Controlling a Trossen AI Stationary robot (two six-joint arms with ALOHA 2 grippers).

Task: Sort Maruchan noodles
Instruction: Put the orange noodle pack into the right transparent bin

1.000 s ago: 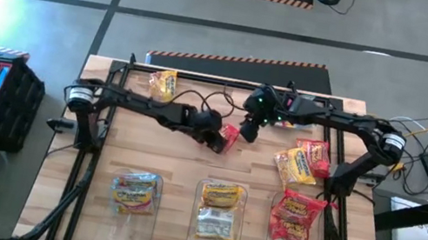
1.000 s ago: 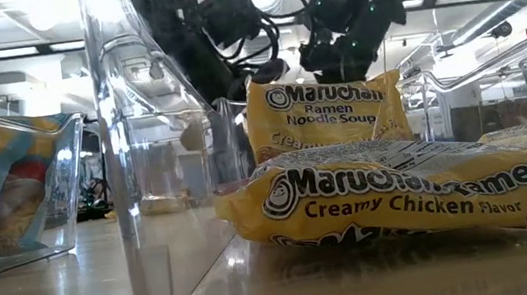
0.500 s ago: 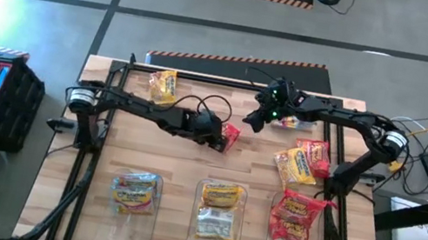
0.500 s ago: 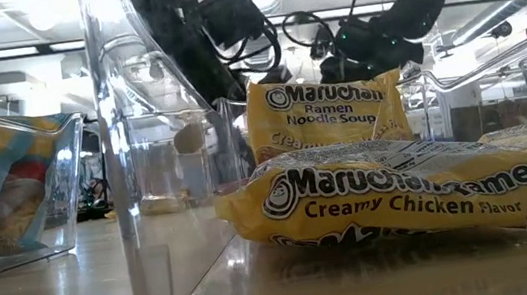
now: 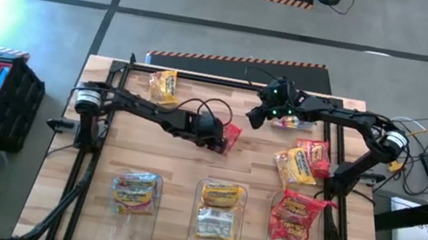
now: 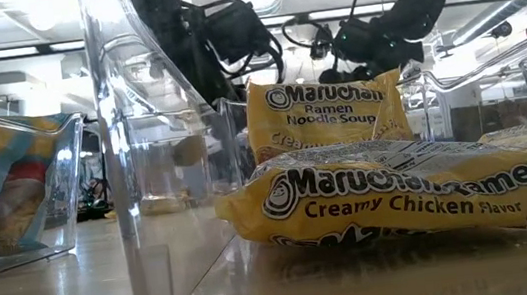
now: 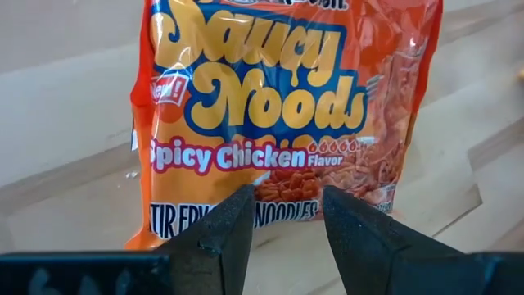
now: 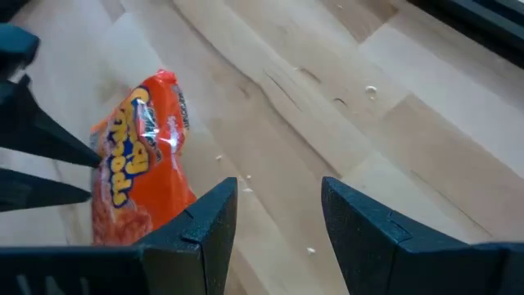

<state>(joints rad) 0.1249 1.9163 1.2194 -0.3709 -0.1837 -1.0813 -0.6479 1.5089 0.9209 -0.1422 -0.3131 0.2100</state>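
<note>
The left gripper (image 5: pixel 216 135) is over the near edge of a red Spicy Chicken packet (image 7: pixel 278 123) near the middle of the table; in the left wrist view its two fingers (image 7: pixel 221 238) stand apart over the packet's near long edge, and the jaws are part open, not yet pinching that edge. The packet stretches straight ahead from the jaws, its long axis across the fingers' reach, label up and reading upright from the wrist (so its top end points away from the gripper). The right gripper (image 5: pixel 261 116) hovers just beyond, jaws spread and holding nothing; from it the same packet (image 8: pixel 135 176) lies off to one side, so the left arm is plainly the nearer. My judgement: the carry to the bin with red packets (image 5: pixel 297 216) falls to the left arm.
</note>
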